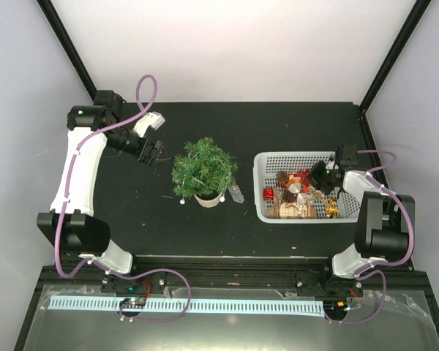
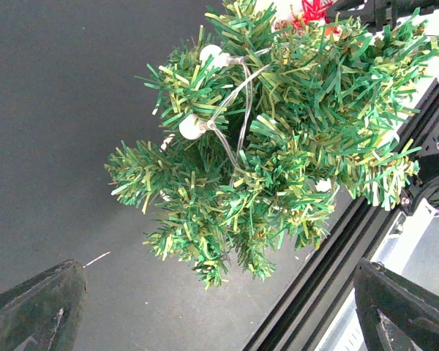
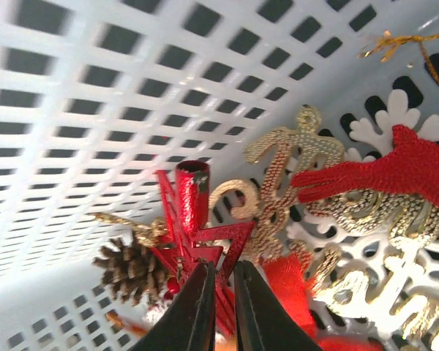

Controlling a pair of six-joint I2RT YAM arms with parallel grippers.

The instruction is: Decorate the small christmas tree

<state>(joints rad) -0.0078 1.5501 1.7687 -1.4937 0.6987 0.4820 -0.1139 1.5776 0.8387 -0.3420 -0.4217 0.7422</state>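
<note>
**Figure.** Black worktop (image 1: 278, 131), seen from above. The white plastic basket (image 1: 260, 183) of ornaments sits toward the right edge. The small christmas tree (image 1: 203, 167) stands upright near mid-worktop, left of the basket and apart from it, with a bead string (image 2: 192, 126) in its branches. The left gripper (image 1: 155, 153), jaws wide apart and empty, hovers just beside the tree on its left-edge side. The right gripper (image 3: 221, 292) reaches into the basket, fingers pinched on one point of a red star topper (image 3: 192, 194) beside a pine cone (image 3: 132, 270). Judged step: picking out the star. Lift straight up and slowly, so the gold lettering (image 3: 278, 168) does not snag and the thin point does not pivot in the pinch.
</note>
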